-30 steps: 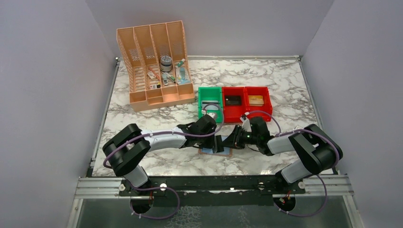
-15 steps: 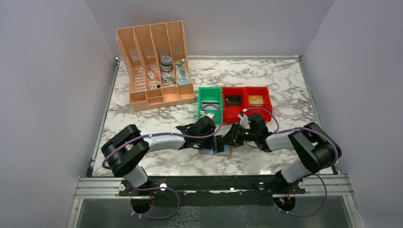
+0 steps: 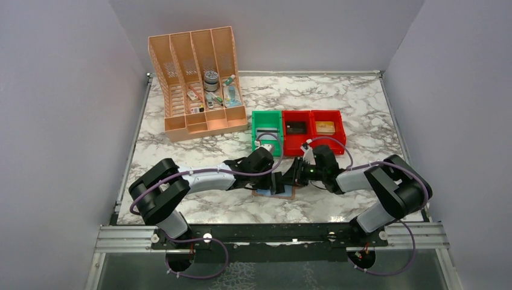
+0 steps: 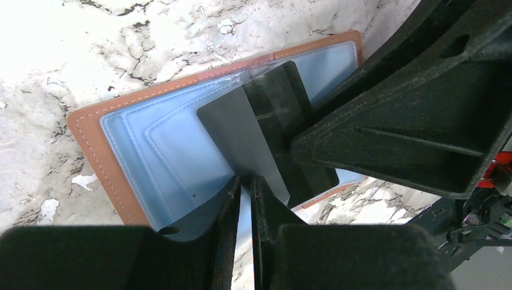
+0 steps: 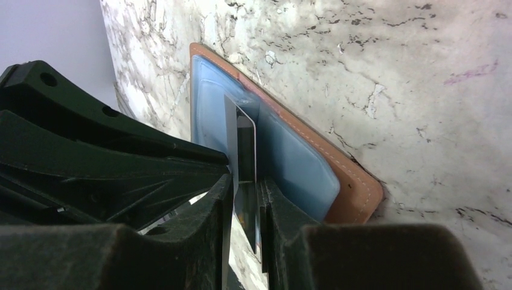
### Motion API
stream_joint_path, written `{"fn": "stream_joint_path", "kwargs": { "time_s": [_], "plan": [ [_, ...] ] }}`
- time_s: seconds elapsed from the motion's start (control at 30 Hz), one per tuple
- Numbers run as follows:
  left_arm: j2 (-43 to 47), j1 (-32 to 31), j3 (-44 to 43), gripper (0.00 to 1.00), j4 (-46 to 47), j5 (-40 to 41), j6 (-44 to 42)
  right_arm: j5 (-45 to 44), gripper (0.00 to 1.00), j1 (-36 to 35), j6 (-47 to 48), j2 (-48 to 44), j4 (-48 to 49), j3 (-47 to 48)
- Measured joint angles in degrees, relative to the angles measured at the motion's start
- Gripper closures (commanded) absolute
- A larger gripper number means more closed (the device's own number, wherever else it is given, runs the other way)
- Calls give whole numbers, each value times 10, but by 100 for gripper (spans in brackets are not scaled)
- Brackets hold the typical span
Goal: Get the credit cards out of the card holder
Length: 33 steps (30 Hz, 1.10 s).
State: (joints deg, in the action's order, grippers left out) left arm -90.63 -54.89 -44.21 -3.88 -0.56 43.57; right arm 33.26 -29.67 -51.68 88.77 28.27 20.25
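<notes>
The card holder (image 3: 284, 197) lies open on the marble between the two arms, brown rim and blue-grey inside (image 4: 90, 139) (image 5: 356, 181). One dark grey credit card (image 4: 241, 127) (image 5: 244, 142) stands tilted up, half out of a pocket. My right gripper (image 3: 294, 178) (image 5: 246, 187) is shut on that card's free end. My left gripper (image 3: 276, 181) (image 4: 246, 184) is shut with a thin slit, its tips on the blue inside at the foot of the card. In the top view the card shows between the grippers.
A green bin (image 3: 266, 130) and two red bins (image 3: 296, 139) (image 3: 328, 136) stand just behind the grippers. An orange desk organiser (image 3: 196, 84) with small items stands at the back left. The two grippers almost touch each other.
My right gripper has shifted a little left, closer to the left gripper over the holder. The left arm and the holder have stayed in place.
</notes>
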Motion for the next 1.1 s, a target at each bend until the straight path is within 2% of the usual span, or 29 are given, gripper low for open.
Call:
{"fn": "stream_joint_path", "kwargs": {
  "time_s": [0.13,0.23,0.3,0.43,0.63,1.1],
  "plan": [
    [0,0,0,84,0,0,0,11,88,0,-7,11,18,0],
    [0,0,-1,84,-1,0,-5,36,98,0,-21,24,50,-2],
    [0,0,-3,84,-5,1,-7,39,99,0,-28,28,66,-9],
    [2,0,-3,84,-10,2,-9,34,99,0,-40,25,75,-29],
    [2,-1,-3,84,-11,2,-9,29,83,0,-47,5,76,-47],
    [2,-3,-3,84,-11,1,-17,19,81,0,-47,1,34,-26]
  ]
}}
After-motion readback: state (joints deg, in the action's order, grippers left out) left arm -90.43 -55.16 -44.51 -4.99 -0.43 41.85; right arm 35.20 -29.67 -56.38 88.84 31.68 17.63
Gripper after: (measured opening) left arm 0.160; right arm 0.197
